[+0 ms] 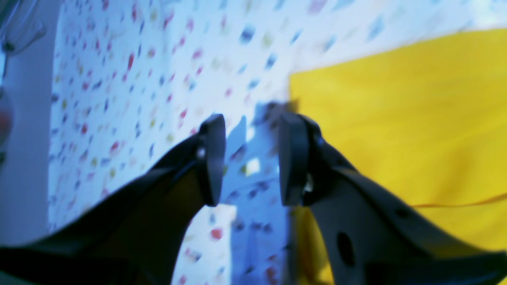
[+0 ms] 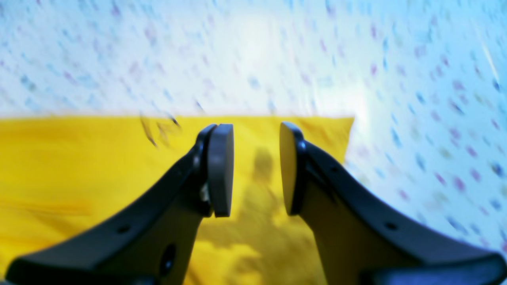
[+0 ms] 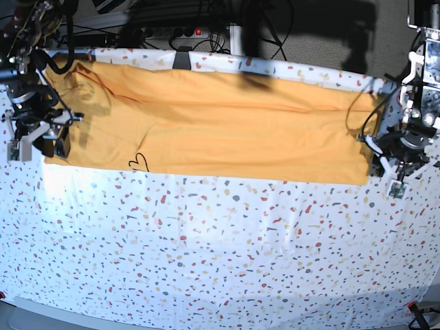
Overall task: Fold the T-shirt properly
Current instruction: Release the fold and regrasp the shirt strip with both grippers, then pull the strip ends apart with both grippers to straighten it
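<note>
The orange-yellow T-shirt (image 3: 227, 130) lies as a long folded band across the far part of the table, a black heart outline showing at its near edge. My left gripper (image 3: 399, 161) is open and empty, its fingers well above the table, just beside the shirt's corner edge (image 1: 301, 118). The shirt fills the right of the left wrist view (image 1: 396, 126). My right gripper (image 3: 51, 141) is open and empty high above the shirt's other end (image 2: 119, 158), near its corner (image 2: 340, 126). The black heart outline shows beside the right gripper (image 2: 255, 166).
The table (image 3: 220, 247) carries a white cloth with coloured speckles. Cables and a power strip (image 3: 185, 34) lie beyond the far edge. Both arm bases stand at the table's left and right sides.
</note>
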Available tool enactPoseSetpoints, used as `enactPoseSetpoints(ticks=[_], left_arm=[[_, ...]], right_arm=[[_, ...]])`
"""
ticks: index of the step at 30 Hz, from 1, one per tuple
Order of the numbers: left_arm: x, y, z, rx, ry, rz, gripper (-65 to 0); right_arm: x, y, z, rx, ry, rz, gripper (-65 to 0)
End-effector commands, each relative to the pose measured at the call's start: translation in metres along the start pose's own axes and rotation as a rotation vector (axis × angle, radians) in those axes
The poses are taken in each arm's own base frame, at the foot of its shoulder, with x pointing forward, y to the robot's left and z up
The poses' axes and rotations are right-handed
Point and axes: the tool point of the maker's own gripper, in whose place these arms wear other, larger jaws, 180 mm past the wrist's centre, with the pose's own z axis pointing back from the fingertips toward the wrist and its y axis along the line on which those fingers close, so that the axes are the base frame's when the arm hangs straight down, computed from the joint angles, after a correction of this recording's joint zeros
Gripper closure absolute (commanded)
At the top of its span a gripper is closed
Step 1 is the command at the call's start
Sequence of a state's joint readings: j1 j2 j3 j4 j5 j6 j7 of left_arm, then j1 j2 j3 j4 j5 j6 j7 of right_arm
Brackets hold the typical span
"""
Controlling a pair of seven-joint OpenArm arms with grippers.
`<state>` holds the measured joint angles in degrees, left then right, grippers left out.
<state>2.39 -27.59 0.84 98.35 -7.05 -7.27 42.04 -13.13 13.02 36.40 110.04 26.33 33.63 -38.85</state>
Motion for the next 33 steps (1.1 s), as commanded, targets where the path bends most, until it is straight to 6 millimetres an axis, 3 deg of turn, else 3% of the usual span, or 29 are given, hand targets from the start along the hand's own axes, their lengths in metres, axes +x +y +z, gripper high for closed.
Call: enactPoseSetpoints(ticks=[1, 4, 10, 15, 21, 25, 28, 33], left_arm=[[0.022, 0.006, 0.006, 0.010, -0.071, 0.010, -22.2], [0.030, -0.015, 0.008, -0.073, -0.095, 0.095, -22.1], [0.032, -0.061, 0.005, -0.187, -0.103, 0.158, -22.2], [0.014, -0.093, -0.006, -0.266, -0.046, 0.191, -22.1], [-0.051, -0.095, -0.033, -0.260, 0.120, 0.236, -22.1], [-0.071, -0.093, -0.048, -0.252, 0.165, 0.266, -22.1], [-0.064, -0.093, -0.055, -0.277, 0.160, 0.255, -22.1], [-0.029, -0.081, -0.065, -0.270, 0.069, 0.251, -22.1]], right_arm=[[0.014, 0.006, 0.002, 0.038, -0.036, 0.031, -19.7], [0.004, 0.018, 0.001, 0.102, 0.013, 0.056, -19.7], [-0.031, -0.002, -0.004, 0.032, 0.146, 0.082, -19.7], [-0.057, -0.007, -0.009, 0.031, 0.218, 0.044, -19.7], [-0.094, -0.007, -0.017, 0.048, 0.313, -0.002, -19.6], [-0.119, -0.018, -0.036, 0.022, 0.372, 0.018, -19.6], [-0.125, -0.023, -0.057, 0.037, 0.413, 0.009, -19.6], [-0.104, -0.024, -0.094, 0.055, 0.393, -0.033, -19.6]])
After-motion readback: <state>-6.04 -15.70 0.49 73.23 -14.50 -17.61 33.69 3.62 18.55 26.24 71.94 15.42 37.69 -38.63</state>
